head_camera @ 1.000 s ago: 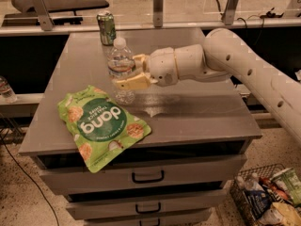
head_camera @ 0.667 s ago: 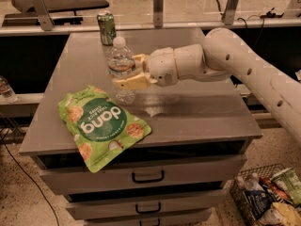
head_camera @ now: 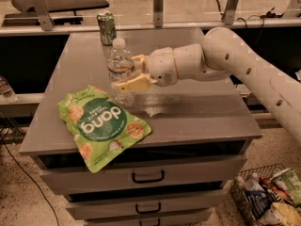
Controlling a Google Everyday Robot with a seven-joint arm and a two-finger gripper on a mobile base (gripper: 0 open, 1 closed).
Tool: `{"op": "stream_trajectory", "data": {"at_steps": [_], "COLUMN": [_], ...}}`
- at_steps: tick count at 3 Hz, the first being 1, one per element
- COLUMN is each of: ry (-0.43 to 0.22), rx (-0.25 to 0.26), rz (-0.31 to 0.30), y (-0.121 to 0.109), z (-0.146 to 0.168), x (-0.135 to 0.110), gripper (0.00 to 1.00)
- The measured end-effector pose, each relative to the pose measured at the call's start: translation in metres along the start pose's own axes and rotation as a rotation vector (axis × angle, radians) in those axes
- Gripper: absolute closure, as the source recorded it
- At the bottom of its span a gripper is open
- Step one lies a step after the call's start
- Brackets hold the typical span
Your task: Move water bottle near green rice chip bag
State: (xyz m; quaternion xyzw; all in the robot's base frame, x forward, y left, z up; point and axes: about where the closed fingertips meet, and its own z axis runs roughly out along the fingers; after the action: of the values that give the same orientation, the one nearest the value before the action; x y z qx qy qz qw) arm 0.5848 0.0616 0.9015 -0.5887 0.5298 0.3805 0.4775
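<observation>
The bottle (head_camera: pixel 120 62) stands upright between the fingers (head_camera: pixel 134 83), which are opening around its middle, one in front and one behind; whether its base rests on the surface (head_camera: pixel 197 114) I cannot tell; the bag (head_camera: pixel 103 119) lies flat just before the fingers, near the bottle; a can (head_camera: pixel 106 27) stands well behind them.

clear ribbed plastic water bottle (head_camera: pixel 120 60), being released by smooth cream plastic gripper (head_camera: pixel 126 73) above the smooth grey cabinet top (head_camera: pixel 197 112), glossy green rice chip bag (head_camera: pixel 101 119), shiny metal can (head_camera: pixel 106 28)
</observation>
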Motion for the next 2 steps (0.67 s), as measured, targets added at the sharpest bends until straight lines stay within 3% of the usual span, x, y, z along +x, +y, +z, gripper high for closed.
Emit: {"op": "stream_trajectory", "data": {"at_steps": [1, 2], "ry": [0.0, 0.042], "rx": [0.0, -0.015], "rz": [0.0, 0.015], "y": [-0.0001, 0.0005], "z": [-0.0001, 0.0065], "x": [-0.0005, 0.007], "gripper": [0.08, 0.0]}}
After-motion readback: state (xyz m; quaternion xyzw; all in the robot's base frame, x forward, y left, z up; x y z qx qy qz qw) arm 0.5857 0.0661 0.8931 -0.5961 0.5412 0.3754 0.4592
